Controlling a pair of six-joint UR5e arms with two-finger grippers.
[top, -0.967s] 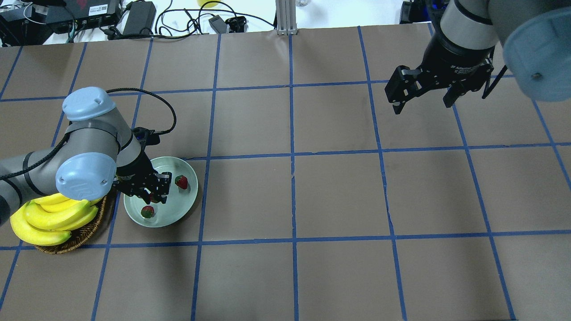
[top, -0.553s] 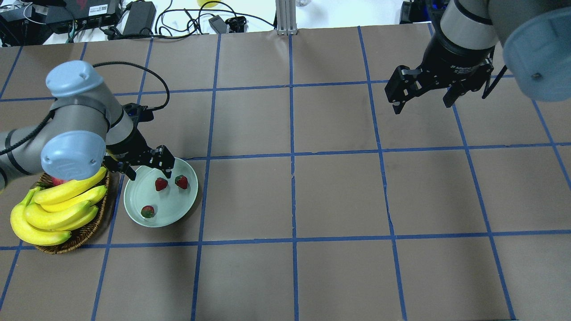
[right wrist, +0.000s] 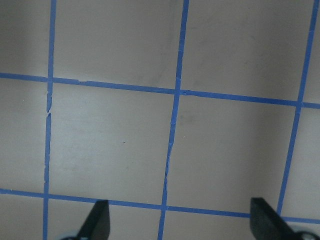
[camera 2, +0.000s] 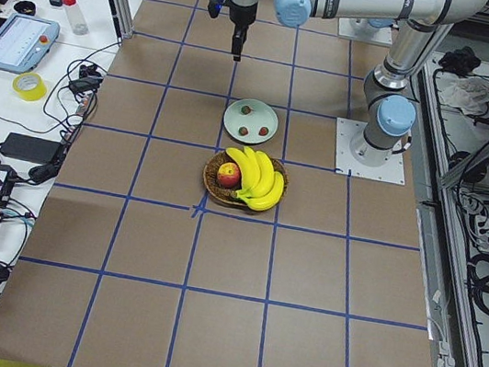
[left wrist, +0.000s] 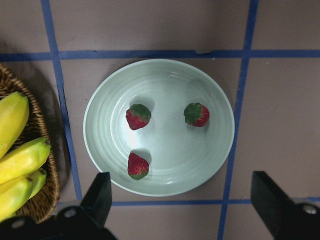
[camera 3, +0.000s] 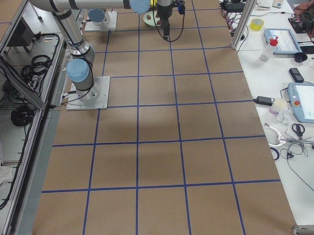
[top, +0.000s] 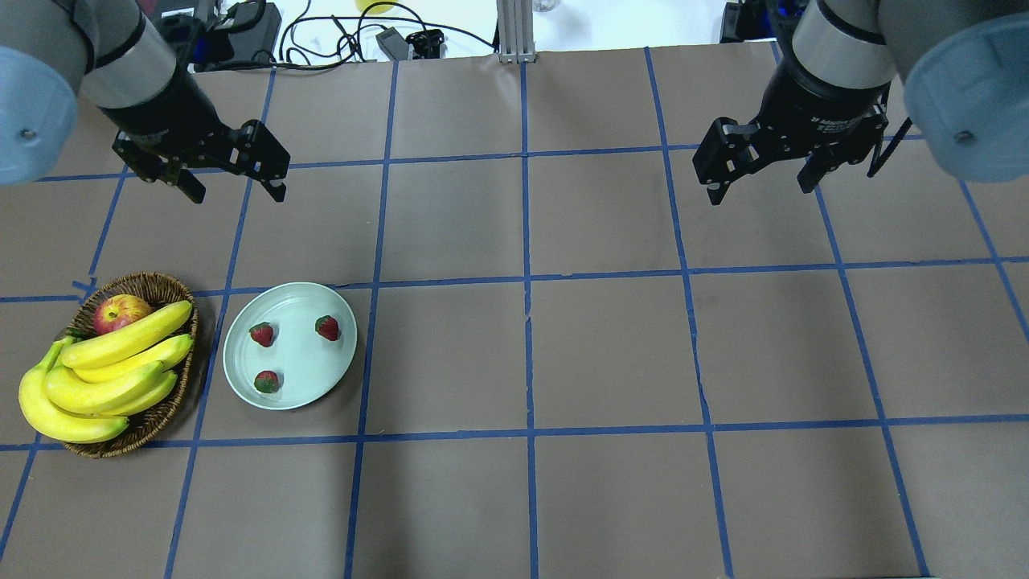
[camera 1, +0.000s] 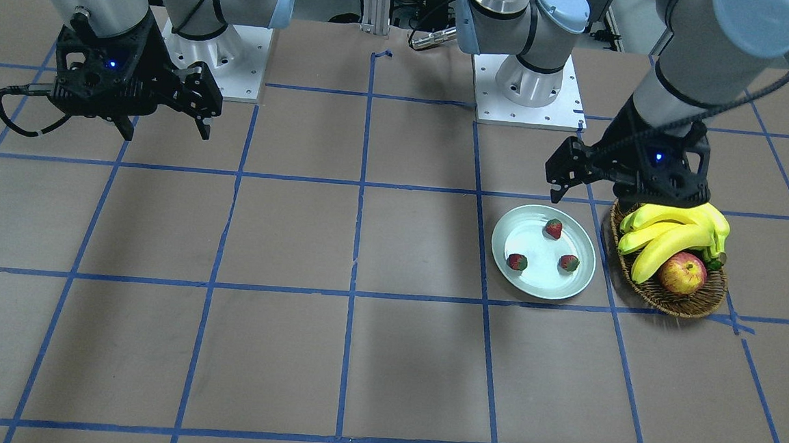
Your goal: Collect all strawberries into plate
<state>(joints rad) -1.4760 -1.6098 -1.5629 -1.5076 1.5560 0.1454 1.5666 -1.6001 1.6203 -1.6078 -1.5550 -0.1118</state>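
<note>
My left fingers are spread wide with nothing between them, raised above the tabletop. My right fingers are likewise parted and empty, over bare brown squares. Three strawberries, red with green leafy caps, lie apart from one another inside the pale green plate, none touching its rim. The plate sits just beside a wicker basket holding bananas and an apple. Both my arms come in high, wrists pointing down.
</note>
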